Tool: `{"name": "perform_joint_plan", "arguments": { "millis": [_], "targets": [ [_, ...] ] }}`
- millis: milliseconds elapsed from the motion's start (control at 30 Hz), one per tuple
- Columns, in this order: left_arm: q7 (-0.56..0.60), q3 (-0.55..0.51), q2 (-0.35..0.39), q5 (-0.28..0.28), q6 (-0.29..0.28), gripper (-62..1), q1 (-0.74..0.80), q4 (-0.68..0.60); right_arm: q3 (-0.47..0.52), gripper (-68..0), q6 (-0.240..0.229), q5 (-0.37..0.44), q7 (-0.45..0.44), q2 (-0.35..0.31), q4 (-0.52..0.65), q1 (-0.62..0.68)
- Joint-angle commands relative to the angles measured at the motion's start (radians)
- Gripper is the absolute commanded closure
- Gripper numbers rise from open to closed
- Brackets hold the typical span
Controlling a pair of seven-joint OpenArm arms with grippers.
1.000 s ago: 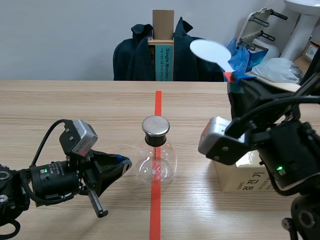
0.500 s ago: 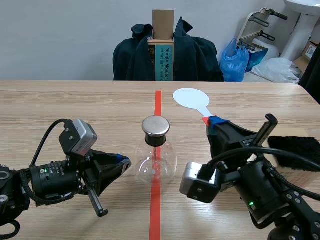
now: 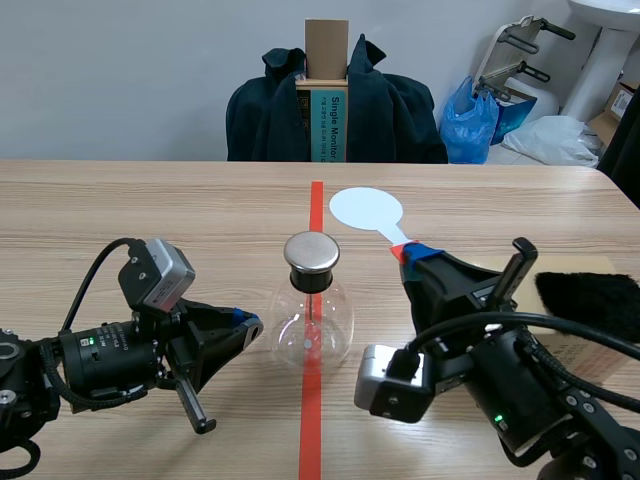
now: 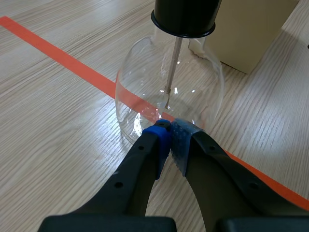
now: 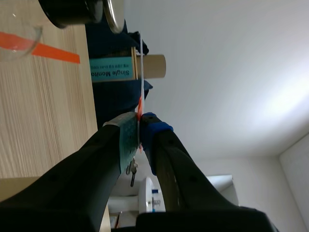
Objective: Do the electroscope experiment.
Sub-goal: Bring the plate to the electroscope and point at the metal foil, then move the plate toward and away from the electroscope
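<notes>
beside the flask [image 3: 312,325], the right tool [image 3: 414,254] grips a white paddle [image 3: 366,209].

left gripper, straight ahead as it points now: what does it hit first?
The flask. The left gripper, shut, points at the lower part of the glass bulb. Its tips are very close to the glass or touching it; I cannot tell which. Nothing lies between.
</notes>
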State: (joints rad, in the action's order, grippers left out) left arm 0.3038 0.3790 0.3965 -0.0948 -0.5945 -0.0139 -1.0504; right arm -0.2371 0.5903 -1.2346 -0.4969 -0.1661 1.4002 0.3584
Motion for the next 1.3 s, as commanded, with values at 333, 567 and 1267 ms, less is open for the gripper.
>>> {"name": "perform_joint_plan", "arguments": {
  "millis": [333, 567, 1267],
  "targets": [
    [0.013, -0.007, -0.002, -0.012, 0.005, -2.7, -0.006, -0.022, 0.008, -0.8, 0.026, -0.012, -0.171, -0.008, 0.012, -0.006],
    [0.013, -0.007, -0.002, -0.012, 0.005, -2.7, -0.006, -0.022, 0.008, -0.8, 0.053, -0.016, -0.240, -0.008, 0.012, -0.006],
    [0.013, -0.007, -0.002, -0.012, 0.005, -2.7, -0.006, -0.022, 0.008, -0.8, 0.076, -0.019, -0.167, -0.008, 0.012, 0.013]
  ]
}}
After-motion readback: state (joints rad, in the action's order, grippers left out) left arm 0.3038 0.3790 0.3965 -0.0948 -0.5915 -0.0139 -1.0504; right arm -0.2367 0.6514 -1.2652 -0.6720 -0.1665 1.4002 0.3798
